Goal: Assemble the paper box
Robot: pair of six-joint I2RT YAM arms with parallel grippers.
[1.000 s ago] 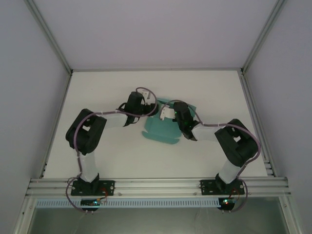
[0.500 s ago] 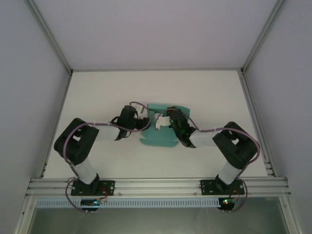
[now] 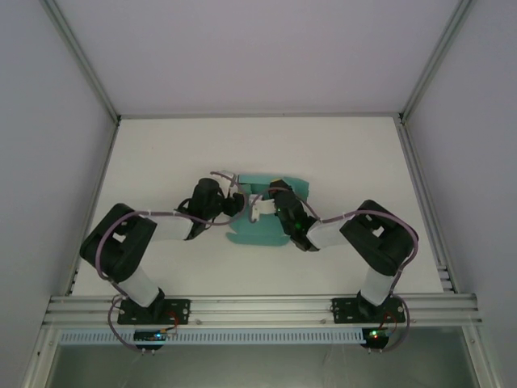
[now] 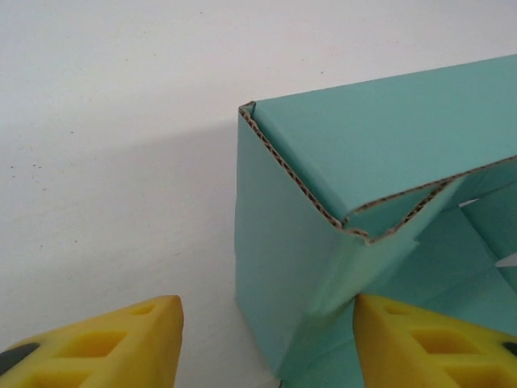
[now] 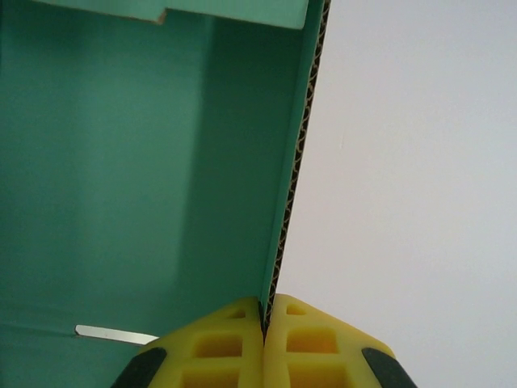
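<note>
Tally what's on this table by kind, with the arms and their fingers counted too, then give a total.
Paper box, teal: 1
Arms: 2, the left arm and the right arm
Yellow fingers: 4, two left fingers and two right fingers
Total: 7

Surface: white matte table (image 3: 161,162) | near edge: slotted aluminium rail (image 3: 258,308) running the full width | corners: metal posts (image 3: 81,61) | surround: pale plain walls (image 3: 258,48)
</note>
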